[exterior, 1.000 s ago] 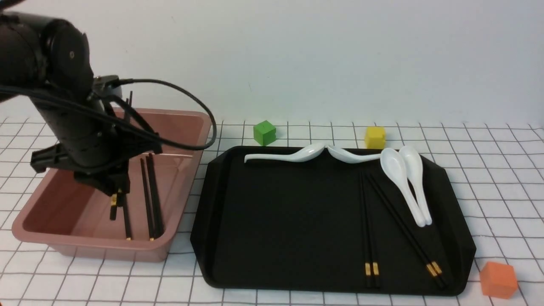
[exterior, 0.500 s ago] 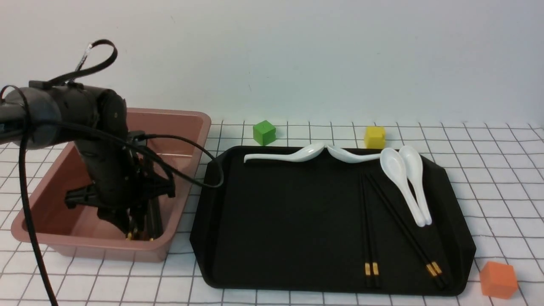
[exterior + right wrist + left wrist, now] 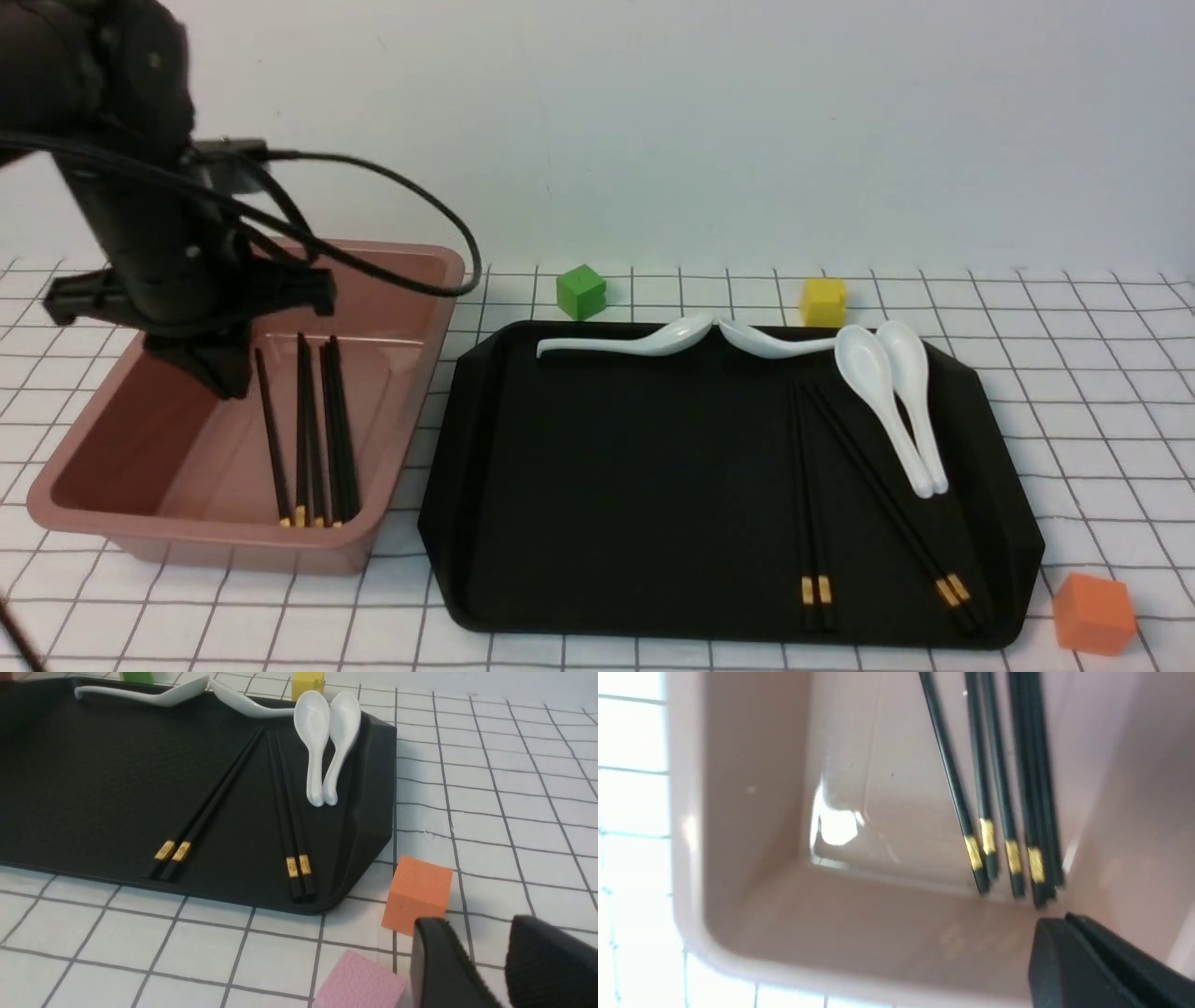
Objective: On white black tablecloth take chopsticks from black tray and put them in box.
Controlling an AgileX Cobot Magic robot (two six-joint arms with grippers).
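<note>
Two pairs of black chopsticks (image 3: 808, 495) with gold bands lie on the right part of the black tray (image 3: 607, 523), also seen in the right wrist view (image 3: 205, 812). Several more chopsticks (image 3: 313, 439) lie in the pink-brown box (image 3: 233, 551), on the white grid tablecloth (image 3: 1102, 420). My left gripper (image 3: 224, 385) hangs above the box's left half. It looks shut and holds nothing. In the left wrist view its tip (image 3: 1064, 921) is near the gold ends of the chopsticks (image 3: 1004, 812) in the box (image 3: 752, 933). My right gripper (image 3: 479, 924) is open and empty, well above the table.
Several white spoons (image 3: 882, 401) lie along the tray's far and right side. A green cube (image 3: 581, 290) and a yellow cube (image 3: 823, 301) stand behind the tray. An orange cube (image 3: 1094, 612) and a pink cube (image 3: 359, 982) sit near the right gripper.
My left gripper went down into the box with chopsticks, let them go, and has risen out. More chopsticks now lie on the box floor. The tray is unchanged.
</note>
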